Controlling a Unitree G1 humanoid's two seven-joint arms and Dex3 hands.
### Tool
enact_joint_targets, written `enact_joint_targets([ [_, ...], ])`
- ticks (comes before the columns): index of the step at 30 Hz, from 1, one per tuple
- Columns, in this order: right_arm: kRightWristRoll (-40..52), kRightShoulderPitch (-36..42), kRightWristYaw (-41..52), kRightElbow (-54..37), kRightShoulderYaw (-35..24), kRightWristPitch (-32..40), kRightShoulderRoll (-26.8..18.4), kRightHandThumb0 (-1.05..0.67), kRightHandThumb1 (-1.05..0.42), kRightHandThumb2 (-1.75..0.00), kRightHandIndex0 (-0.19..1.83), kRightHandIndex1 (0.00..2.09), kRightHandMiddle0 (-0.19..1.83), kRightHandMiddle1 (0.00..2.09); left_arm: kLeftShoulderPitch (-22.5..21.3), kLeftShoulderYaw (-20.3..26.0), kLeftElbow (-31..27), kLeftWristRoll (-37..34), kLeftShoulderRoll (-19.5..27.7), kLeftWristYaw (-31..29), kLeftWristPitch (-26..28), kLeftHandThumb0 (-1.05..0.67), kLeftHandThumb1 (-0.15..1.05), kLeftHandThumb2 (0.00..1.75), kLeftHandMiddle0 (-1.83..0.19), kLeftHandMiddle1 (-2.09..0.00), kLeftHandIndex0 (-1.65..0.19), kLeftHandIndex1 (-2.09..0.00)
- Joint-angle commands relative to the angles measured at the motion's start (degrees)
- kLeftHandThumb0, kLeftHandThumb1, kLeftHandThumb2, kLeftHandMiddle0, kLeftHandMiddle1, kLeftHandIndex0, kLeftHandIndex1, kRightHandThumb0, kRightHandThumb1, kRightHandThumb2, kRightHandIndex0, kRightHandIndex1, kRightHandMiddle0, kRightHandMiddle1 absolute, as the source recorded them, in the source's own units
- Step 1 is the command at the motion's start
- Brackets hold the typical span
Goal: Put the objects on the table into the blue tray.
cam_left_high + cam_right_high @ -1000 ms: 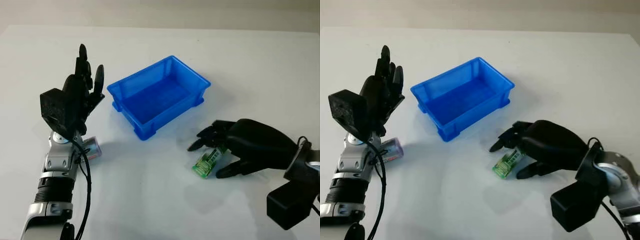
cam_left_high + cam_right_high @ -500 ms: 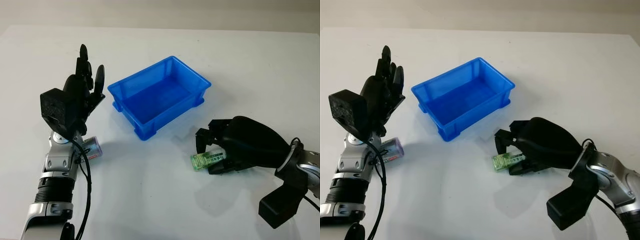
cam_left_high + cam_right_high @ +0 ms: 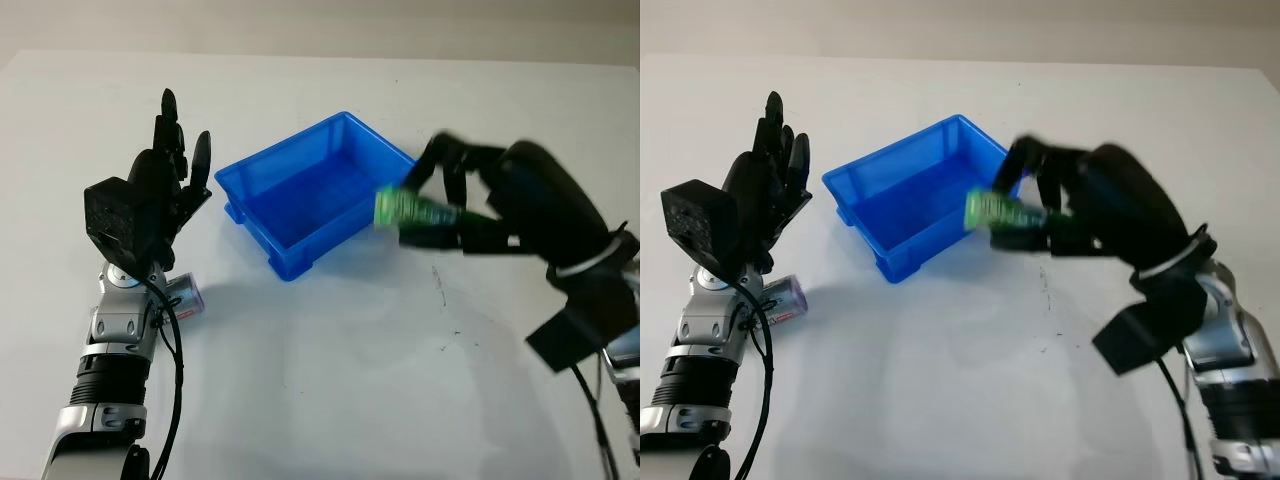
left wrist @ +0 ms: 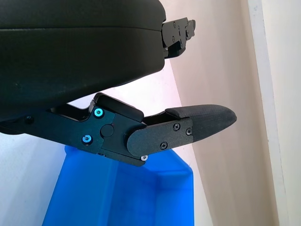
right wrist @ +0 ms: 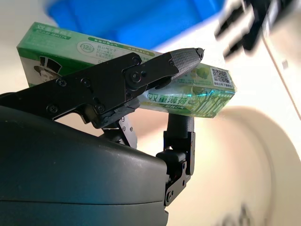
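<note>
A: We log the right hand [image 3: 440, 205] pinching the green pack [image 5: 141, 80] in its fingers [image 5: 155, 66], raised off the counter [image 3: 330, 380] at the right rim of the blue tray [image 3: 315, 190].

B: We add: left hand [image 3: 160, 190] open, raised left of the tray. A small cylindrical container [image 3: 185, 297] lies on the counter just beside that arm.

We see the right hand [image 3: 450, 200] holding a green box [image 3: 400, 208] in the air, just beside the blue tray [image 3: 318, 190]. The left hand [image 3: 160, 195] is open, raised above a small can [image 3: 186, 297] on the table [image 3: 320, 400].
</note>
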Motion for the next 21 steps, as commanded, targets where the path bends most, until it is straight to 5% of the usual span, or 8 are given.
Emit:
enact_joint_targets([
  [1, 0.31, -1.91, -0.90, -0.46, -0.89, 1.52, 1.69, -0.45, -1.05, -0.31, 1.19, 2.09, 0.94, 2.09, -0.23, -0.23, -0.30, 0.31, -0.19, 0.38, -0.24, -0.75, 1.05, 0.64, 0.19, 0.00, 0.19, 0.00],
  [10, -9.72, -12.11, -11.03, 16.42, 4.00, -1.53, 8.37, -0.43, -1.05, -0.34, 1.19, 2.09, 0.91, 2.09, 0.37, -0.35, -1.08, -0.16, -1.16, 1.10, 1.51, -0.77, 1.05, 0.63, 0.19, 0.00, 0.19, 0.00],
  [19, -15.93, -32.68, -22.02, 51.12, 11.14, -1.51, 16.23, -0.45, -1.05, -0.30, 1.07, 2.09, 0.66, 2.09, 1.40, -0.65, -1.80, 0.33, -2.36, 2.59, 1.21, -0.77, 1.05, 0.65, 0.19, 0.00, 0.19, 0.00],
  [20, -13.95, -34.46, -15.92, 53.44, 11.26, 0.69, 16.93, -0.49, -1.05, -0.25, 0.54, 1.95, 0.29, 1.91, 1.61, -0.61, -2.03, 0.38, -2.53, 2.98, 1.29, -0.77, 1.05, 0.64, 0.19, 0.00, 0.19, 0.00],
  [21, -13.62, -36.09, -8.74, 54.95, 12.65, 2.52, 16.57, -0.57, -1.05, -0.24, 0.18, 1.53, 0.05, 1.49, 1.86, -0.60, -2.34, 0.42, -2.67, 3.27, 1.42, -0.77, 1.05, 0.63, 0.19, 0.00, 0.19, 0.00],
])
